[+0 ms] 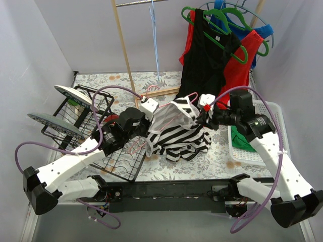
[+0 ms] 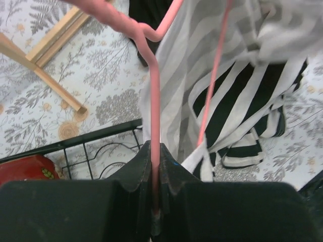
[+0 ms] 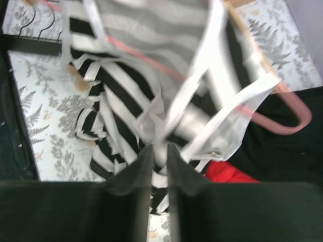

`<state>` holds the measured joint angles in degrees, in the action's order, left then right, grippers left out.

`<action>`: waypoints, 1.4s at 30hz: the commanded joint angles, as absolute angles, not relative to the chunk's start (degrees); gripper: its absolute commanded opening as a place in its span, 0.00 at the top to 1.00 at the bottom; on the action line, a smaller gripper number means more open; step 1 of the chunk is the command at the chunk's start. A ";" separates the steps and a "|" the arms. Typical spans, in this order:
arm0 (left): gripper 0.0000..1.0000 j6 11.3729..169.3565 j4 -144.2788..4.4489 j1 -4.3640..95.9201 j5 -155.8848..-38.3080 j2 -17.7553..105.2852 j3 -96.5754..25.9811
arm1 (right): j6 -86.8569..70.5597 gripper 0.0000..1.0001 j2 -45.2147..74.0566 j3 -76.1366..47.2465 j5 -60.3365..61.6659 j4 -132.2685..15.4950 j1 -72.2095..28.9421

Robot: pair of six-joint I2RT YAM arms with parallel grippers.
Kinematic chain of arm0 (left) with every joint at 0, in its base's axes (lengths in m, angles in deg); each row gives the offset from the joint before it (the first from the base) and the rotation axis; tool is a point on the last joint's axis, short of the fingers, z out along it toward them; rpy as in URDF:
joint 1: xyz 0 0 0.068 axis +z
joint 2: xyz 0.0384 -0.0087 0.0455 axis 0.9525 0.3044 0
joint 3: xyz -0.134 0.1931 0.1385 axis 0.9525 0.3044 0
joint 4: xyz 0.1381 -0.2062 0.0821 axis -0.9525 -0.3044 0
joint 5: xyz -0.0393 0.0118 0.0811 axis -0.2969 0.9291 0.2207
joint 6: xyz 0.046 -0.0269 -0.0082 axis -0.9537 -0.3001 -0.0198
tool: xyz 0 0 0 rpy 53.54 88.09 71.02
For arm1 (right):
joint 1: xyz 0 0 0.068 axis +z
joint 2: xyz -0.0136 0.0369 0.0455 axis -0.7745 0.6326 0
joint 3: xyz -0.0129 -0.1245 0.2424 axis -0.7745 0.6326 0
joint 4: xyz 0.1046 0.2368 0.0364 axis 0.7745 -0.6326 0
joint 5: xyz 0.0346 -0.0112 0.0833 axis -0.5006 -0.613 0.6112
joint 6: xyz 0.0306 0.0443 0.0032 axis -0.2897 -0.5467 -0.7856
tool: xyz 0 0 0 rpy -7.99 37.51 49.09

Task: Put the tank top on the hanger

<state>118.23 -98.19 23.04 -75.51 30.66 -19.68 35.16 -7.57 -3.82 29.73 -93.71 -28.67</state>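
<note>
The black-and-white striped tank top hangs bunched above the table's middle, draped over the pale pink hanger. My left gripper is shut on the hanger's thin pink bar at the top's left side. In the left wrist view the striped fabric hangs to the right of the bar. My right gripper is shut on a white fold of the tank top at its right side. The hanger's pink shoulder end shows at the right in the right wrist view.
A black wire rack with plates stands at the left. A wooden clothes stand rises at the back. A plain black top and a red top hang on green hangers at the back right. A white basket stands at the right.
</note>
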 commanded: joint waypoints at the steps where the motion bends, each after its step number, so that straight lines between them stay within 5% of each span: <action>1: 1.00 119.13 -92.68 23.06 -78.10 27.33 -23.94 | 39.63 0.49 -11.28 -2.97 29.42 -99.89 -28.96; 4: 1.00 117.38 -92.41 23.06 -83.63 27.59 -26.05 | 37.34 0.23 -11.64 -7.79 22.39 -98.05 -29.14; 8: 1.00 114.65 -97.05 23.06 -88.74 29.61 -30.44 | 44.00 0.16 -7.26 -21.38 25.53 -103.83 -29.58; 15: 1.00 111.92 -104.00 22.97 -102.10 34.89 -40.55 | 53.59 0.17 4.34 -33.54 40.56 -114.12 -27.57; 21: 1.00 110.51 -108.40 22.45 -106.24 40.33 -48.99 | 52.46 0.22 8.13 -39.80 41.19 -117.91 -20.46; 24: 1.00 110.34 -109.55 21.83 -106.85 42.09 -50.57 | 52.02 0.33 8.05 -37.08 38.74 -117.38 -18.07; 28: 1.00 110.86 -110.08 21.13 -106.33 42.63 -50.23 | 51.75 0.76 7.35 -35.67 37.76 -117.21 -17.98; 32: 0.98 111.48 -109.38 21.13 -104.31 41.05 -48.21 | 51.40 0.99 5.07 -33.22 34.88 -115.19 -17.98; 34: 0.85 112.18 -108.76 21.13 -103.87 39.21 -46.72 | 50.70 0.99 2.96 -31.28 33.37 -112.74 -18.06; 36: 0.47 112.18 -108.14 21.13 -104.04 37.80 -45.49 | 50.52 0.99 1.12 -29.26 32.75 -112.29 -18.85; 38: 0.21 112.18 -107.53 21.13 -104.65 34.91 -43.38 | 50.61 0.99 0.32 -28.29 33.97 -112.28 -21.21; 42: 0.11 111.83 -106.39 21.39 -105.71 31.12 -39.16 | 50.70 0.99 -2.84 -25.13 37.66 -111.14 -25.53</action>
